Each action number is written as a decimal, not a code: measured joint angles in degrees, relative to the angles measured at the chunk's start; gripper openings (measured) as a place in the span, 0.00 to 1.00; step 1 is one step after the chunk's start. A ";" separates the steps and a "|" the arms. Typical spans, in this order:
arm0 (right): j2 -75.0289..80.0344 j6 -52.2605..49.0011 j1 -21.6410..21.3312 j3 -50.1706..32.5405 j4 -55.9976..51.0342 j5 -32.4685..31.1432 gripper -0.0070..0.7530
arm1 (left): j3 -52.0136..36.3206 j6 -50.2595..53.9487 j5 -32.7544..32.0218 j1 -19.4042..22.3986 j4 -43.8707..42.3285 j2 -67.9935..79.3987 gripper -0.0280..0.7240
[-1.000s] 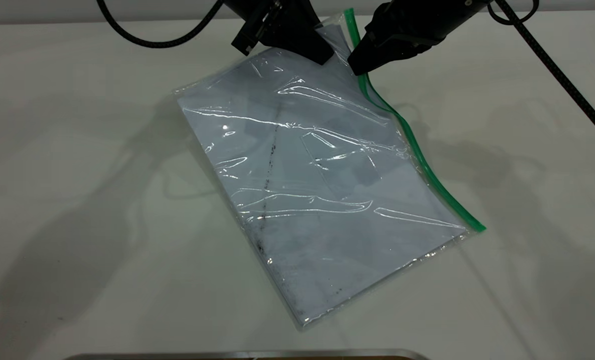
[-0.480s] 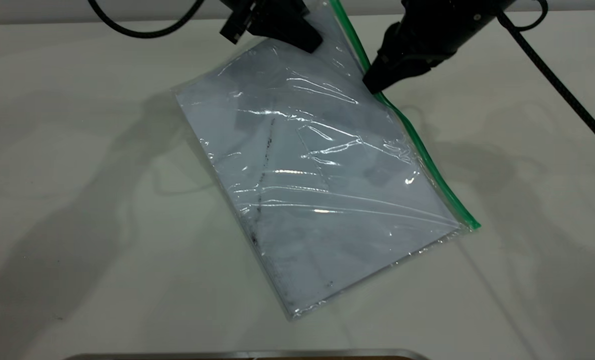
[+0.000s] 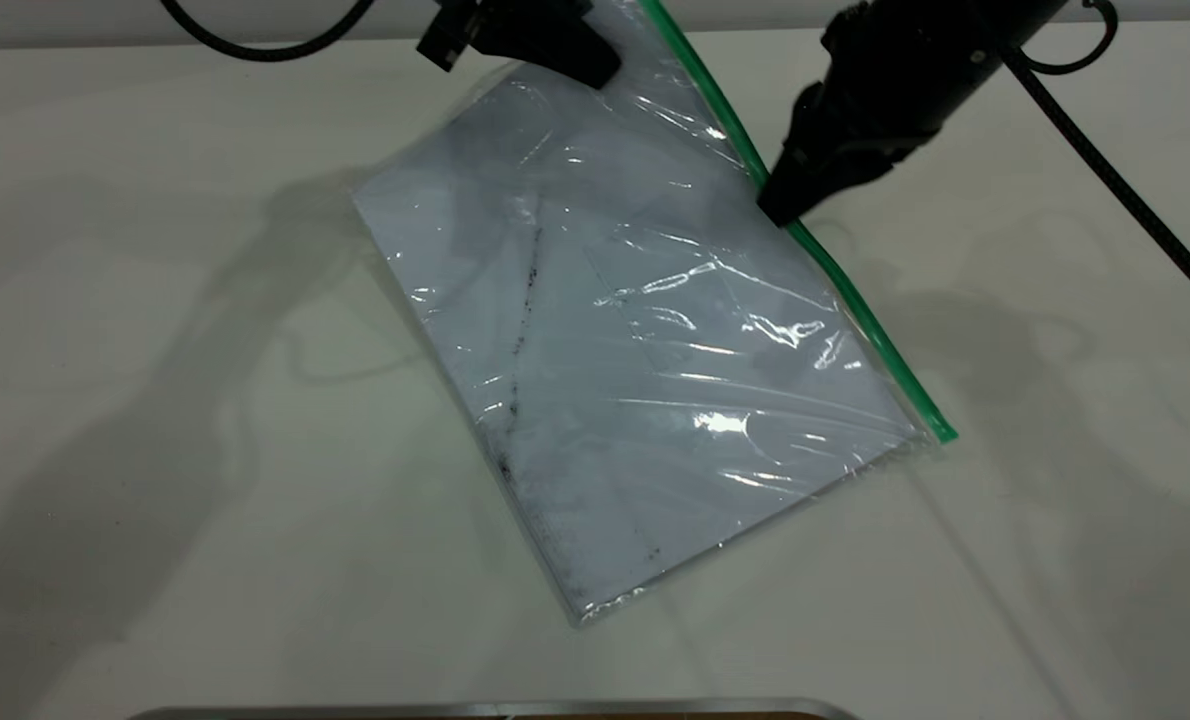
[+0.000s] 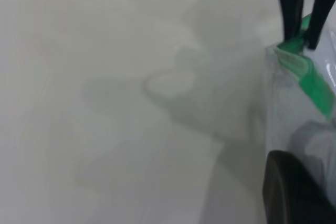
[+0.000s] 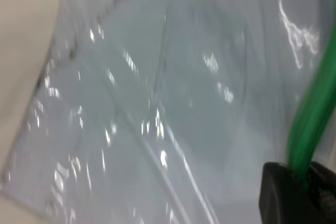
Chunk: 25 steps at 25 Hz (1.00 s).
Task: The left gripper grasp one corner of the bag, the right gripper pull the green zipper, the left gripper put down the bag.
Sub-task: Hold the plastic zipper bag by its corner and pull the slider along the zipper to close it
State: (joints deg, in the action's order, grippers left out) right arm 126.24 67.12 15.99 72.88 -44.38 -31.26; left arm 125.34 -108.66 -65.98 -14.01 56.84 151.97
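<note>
The bag [image 3: 635, 350], a clear pouch with white paper and a dark smudge line, lies slanted on the white table [image 3: 155, 400] with its far end lifted. My left gripper [image 3: 595, 70] is shut on the bag's far corner by the green strip's end; the corner itself is hidden at the picture's top edge. Its finger [image 4: 296, 192] shows against the plastic in the left wrist view. My right gripper [image 3: 777, 208] is shut on the green zipper [image 3: 855, 310], about halfway along it. The strip [image 5: 312, 114] runs into its fingers [image 5: 278, 195]. The left wrist view shows that pinch farther off [image 4: 303, 38].
A black braided cable [image 3: 1135, 190] runs from the right arm across the table's right side. A metal edge [image 3: 495, 710] lies along the front of the table. The bag's near corner [image 3: 580, 610] rests on the table.
My right gripper has slid along the green zipper toward the near right. My left gripper has drawn the held corner up and to the left, pulling the pouch tauter.
</note>
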 joint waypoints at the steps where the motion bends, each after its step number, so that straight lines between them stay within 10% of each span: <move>1: 0.00 -1.42 0.00 0.00 1.43 -0.28 0.10 | 0.00 0.45 0.00 0.24 -0.25 0.00 0.11; 25: 0.30 -28.73 0.00 -0.06 28.46 -17.07 0.11 | 0.07 5.35 -0.37 2.23 -5.41 -0.17 0.11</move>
State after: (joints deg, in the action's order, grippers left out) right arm 126.54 38.39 15.99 72.82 -15.93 -48.33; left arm 125.40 -103.31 -66.35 -11.78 51.43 151.80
